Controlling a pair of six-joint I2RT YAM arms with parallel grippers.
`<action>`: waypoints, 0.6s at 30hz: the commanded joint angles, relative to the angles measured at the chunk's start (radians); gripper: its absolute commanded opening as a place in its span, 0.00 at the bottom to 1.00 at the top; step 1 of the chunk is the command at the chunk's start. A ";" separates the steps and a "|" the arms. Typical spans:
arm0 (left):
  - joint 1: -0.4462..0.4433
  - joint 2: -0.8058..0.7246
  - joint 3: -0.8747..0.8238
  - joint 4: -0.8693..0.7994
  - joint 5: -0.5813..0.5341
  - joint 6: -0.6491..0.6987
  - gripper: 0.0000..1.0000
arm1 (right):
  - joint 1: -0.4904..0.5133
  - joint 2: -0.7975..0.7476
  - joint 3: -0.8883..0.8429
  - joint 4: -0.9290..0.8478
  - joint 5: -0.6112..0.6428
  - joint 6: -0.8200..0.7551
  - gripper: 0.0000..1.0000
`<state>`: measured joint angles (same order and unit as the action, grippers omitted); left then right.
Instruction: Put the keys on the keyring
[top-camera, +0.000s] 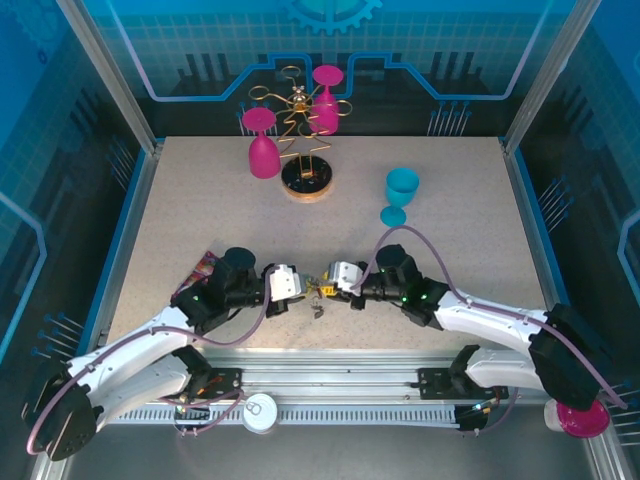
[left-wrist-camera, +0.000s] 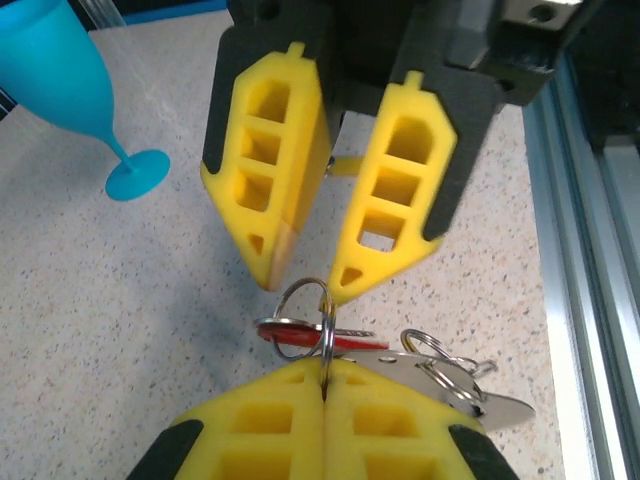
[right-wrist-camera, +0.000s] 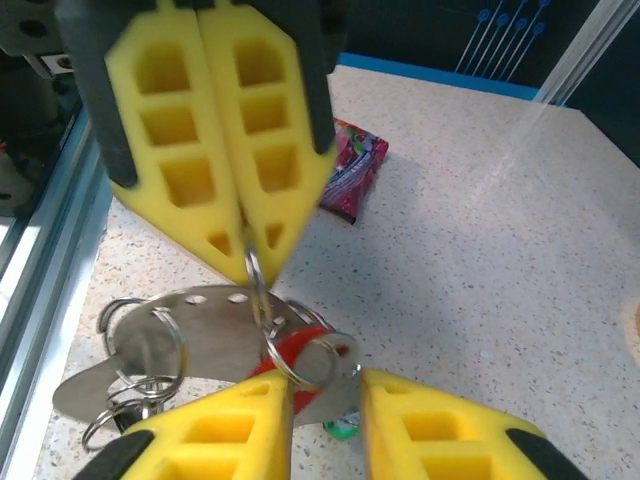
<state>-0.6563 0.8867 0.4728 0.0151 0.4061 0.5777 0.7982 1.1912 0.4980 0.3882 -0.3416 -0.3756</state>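
two grippers: we see the left gripper and the right gripper meeting nose to nose near the front edge of the table.
left gripper: its jaws are pressed together, pinching a small ring that stands on edge.
right gripper: its fingers stand partly apart on either side of that ring, and we judge it has hold of nothing.
red key: its head lies right under the pinched ring and looks threaded on it, though we cannot tell for sure.
keyring: a flat grey metal piece hanging at the pinched ring between the fingers, with spare rings on it and a green tag peeking out.
risk one: we think the thin ring could twist or slip from the foam pads if the right fingers nudge it sideways.
risk two: closing on the ring and key head together could jam the key instead of threading it.
risk three: moving the ring could make the hanging keyring swing or drop.
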 joint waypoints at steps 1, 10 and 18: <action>0.007 -0.011 -0.035 0.136 0.082 -0.059 0.00 | -0.016 -0.003 -0.043 0.174 -0.114 0.076 0.27; 0.011 0.004 -0.063 0.201 0.105 -0.110 0.00 | -0.017 0.035 -0.074 0.295 -0.174 0.125 0.31; 0.013 0.006 -0.056 0.213 0.136 -0.134 0.00 | -0.015 0.067 -0.061 0.300 -0.188 0.113 0.10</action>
<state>-0.6472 0.8928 0.4160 0.1699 0.4736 0.4671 0.7887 1.2461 0.4381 0.6415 -0.5060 -0.2676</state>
